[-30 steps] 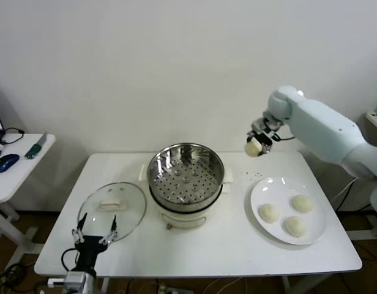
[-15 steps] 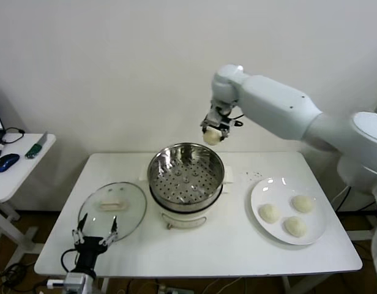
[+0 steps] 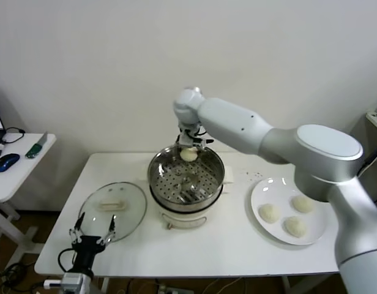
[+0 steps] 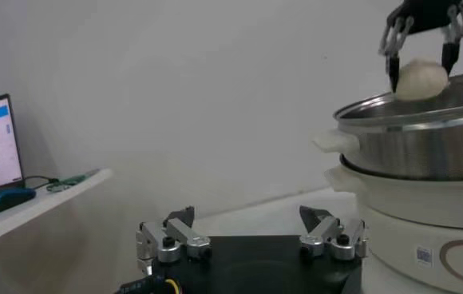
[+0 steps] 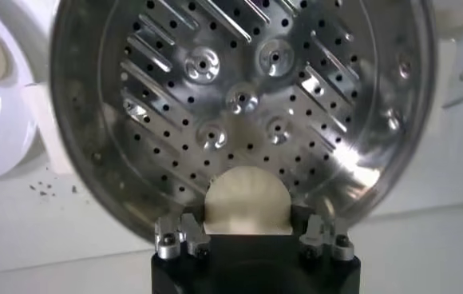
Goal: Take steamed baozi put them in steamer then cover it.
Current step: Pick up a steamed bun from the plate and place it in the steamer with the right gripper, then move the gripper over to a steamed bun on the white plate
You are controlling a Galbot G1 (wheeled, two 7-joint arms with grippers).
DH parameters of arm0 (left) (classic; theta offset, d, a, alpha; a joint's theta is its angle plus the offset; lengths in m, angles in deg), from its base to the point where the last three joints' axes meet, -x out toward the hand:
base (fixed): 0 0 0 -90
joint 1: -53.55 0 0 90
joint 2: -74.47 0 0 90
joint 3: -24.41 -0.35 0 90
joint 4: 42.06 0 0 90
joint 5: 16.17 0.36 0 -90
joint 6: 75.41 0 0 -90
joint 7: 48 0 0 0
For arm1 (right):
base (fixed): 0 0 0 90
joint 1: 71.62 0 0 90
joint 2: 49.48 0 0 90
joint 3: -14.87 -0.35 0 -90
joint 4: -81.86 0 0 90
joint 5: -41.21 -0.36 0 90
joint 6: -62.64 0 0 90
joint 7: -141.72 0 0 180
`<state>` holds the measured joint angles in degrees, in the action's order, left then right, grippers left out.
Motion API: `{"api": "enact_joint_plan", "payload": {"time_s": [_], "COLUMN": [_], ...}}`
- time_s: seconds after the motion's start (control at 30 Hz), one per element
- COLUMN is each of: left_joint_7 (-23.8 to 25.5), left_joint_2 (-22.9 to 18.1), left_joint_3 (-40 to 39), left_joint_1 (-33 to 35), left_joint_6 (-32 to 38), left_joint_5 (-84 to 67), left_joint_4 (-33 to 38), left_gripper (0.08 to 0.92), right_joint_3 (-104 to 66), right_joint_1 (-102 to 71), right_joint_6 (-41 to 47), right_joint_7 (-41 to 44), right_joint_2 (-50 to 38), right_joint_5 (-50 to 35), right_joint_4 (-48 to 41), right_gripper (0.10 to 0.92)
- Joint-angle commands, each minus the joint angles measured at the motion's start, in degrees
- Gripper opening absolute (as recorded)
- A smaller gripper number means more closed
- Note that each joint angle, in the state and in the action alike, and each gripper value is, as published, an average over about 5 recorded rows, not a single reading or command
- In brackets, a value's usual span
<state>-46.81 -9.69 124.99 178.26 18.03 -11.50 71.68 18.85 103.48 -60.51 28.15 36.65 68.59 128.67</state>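
My right gripper (image 3: 188, 153) is shut on a cream-white baozi (image 3: 188, 155) and holds it just above the far rim of the steel steamer (image 3: 185, 174). The right wrist view shows that baozi (image 5: 246, 201) between the fingers, over the perforated floor (image 5: 239, 96). The left wrist view shows it too (image 4: 420, 79), above the steamer's rim (image 4: 411, 120). Three more baozi (image 3: 269, 212) lie on the white plate (image 3: 262, 190) to the right. The glass cover (image 3: 112, 208) lies flat on the table left of the steamer. My left gripper (image 3: 92, 234) is open, low at the table's front left edge.
The steamer sits on a white electric pot base (image 3: 183, 215) mid-table. A side table (image 3: 17, 165) on the left holds a mouse (image 3: 5, 162) and small items. A wall stands close behind the table.
My right arm has swung left from over the plate side to the steamer and lowered the baozi to its far rim. The left arm has not moved.
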Motion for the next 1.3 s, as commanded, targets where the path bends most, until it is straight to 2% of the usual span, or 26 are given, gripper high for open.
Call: {"api": "enact_joint_plan", "payload": {"time_s": [0.03,0.47,0.63,0.77,0.9,1.03,1.17,1.3], "left_joint_7": [0.0,0.0,0.0,0.0,-0.1,-0.1,-0.1,-0.1], "left_joint_2": [0.1,0.3,0.3,0.4,0.4,0.5,0.5,0.6], "left_joint_3": [-0.1,0.0,0.0,0.0,0.1,0.0,-0.1,-0.1], "left_joint_1": [0.0,0.1,0.2,0.2,0.4,0.7,1.0,1.1], "left_joint_6": [-0.1,0.1,0.1,0.1,0.0,0.1,0.2,0.2], "left_joint_5": [-0.1,-0.2,-0.1,-0.1,-0.1,-0.1,-0.3,-0.7], "left_joint_4": [0.0,-0.5,-0.3,-0.1,0.1,0.4,0.8,1.2], "left_gripper": [0.823,0.823,0.823,0.823,0.823,0.823,0.823,0.823], "right_joint_3": [-0.4,-1.0,-1.9,-2.1,-1.7,0.0,4.5,9.6], "right_joint_1": [-4.1,-6.0,-5.1,-3.3,0.0,4.4,8.9,12.6], "right_joint_6": [-2.3,-2.2,-2.2,-2.1,-0.3,5.8,17.6,31.5], "right_joint_7": [-0.8,-1.2,-0.4,0.7,2.4,3.9,2.9,-3.2], "right_joint_2": [3.3,3.8,2.9,1.1,-3.0,-8.5,-16.3,-25.9], "right_joint_5": [6.2,6.6,6.8,4.7,-0.4,-9.9,-23.9,-36.4], "right_joint_4": [-2.6,-3.5,-2.4,-0.2,4.7,9.4,13.4,19.9], "right_gripper": [0.687,0.704,0.797,0.821,0.823,0.823,0.823,0.823]}}
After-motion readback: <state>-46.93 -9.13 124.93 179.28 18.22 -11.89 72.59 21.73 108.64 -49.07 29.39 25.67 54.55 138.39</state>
